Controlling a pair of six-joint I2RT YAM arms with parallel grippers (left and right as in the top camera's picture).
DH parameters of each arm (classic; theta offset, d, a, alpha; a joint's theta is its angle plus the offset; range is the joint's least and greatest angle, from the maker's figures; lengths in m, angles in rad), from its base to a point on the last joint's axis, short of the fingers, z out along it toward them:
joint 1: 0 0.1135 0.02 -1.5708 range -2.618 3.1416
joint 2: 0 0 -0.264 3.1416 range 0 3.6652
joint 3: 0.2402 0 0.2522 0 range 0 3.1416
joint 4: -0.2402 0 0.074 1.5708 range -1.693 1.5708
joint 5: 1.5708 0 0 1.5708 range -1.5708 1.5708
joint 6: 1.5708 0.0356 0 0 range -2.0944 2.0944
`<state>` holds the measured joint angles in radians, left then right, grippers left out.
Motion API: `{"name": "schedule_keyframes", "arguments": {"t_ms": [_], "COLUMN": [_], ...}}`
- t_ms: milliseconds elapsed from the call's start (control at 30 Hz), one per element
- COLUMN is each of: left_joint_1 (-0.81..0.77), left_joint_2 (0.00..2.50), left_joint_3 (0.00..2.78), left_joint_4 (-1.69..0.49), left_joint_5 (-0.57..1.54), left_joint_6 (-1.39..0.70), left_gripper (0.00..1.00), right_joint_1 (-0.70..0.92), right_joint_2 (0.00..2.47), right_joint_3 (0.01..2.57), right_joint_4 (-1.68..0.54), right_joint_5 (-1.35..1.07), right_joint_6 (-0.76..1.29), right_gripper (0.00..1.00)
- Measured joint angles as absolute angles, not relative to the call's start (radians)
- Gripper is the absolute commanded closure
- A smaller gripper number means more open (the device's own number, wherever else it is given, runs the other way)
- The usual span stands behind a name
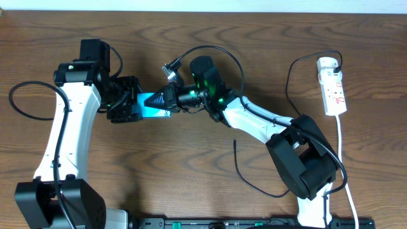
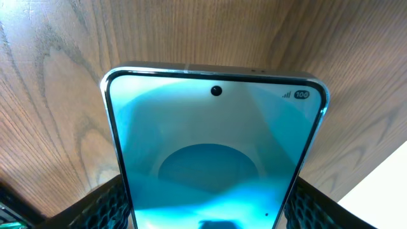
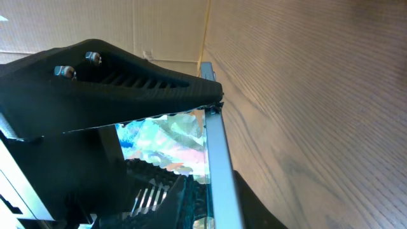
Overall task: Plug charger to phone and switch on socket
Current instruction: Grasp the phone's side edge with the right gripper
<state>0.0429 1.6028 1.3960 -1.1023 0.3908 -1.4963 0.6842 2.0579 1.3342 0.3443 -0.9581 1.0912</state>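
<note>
The left tool [image 1: 133,105] is closed on the phone [image 1: 152,112], whose long sides are gripped between its fingers [image 2: 105,207]. The right tool [image 1: 158,100] is positioned at 3 o'clock of the phone, with one jaw over and one under the phone's edge; whether they are clamped cannot be told. The phone is thus located between both tools. The charger [image 1: 254,186] lies on the desk [image 1: 191,172], its free tip at 4 o'clock of the phone, well apart. The socket [image 1: 333,86] is located farther out at 3 o'clock.

The left fingers [image 2: 105,205] stand wide; the right fingers [image 3: 127,83] look nearly together.
</note>
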Motion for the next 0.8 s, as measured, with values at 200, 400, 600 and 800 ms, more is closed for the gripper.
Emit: {"name": "schedule_keyframes", "arguments": {"t_ms": [200,400,600,800], "left_joint_1": [0.043,0.043,0.043,0.043], "left_joint_2": [1.603,1.603,1.603,1.603], "left_joint_3": [1.396,1.396,1.396,1.396], "left_joint_4": [-1.102,-1.1,-1.1,-1.1], "left_joint_5": [0.391,0.39,0.39,0.39], "left_joint_6": [-1.496,-1.496,-1.496,-1.496], "left_gripper": [0.93,0.93,0.93,0.89], "right_joint_1": [0.684,0.684,0.684,0.684], "right_joint_2": [2.058,2.058,2.058,2.058], "right_joint_3": [1.334,1.334,1.334,1.334], "right_joint_4": [0.341,0.339,0.338,0.338], "right_joint_5": [-0.953,-0.949,-0.949,-0.949], "right_joint_6": [1.091,1.093,1.097,1.097], "right_gripper": [0.92,0.99,0.99,0.99]}}
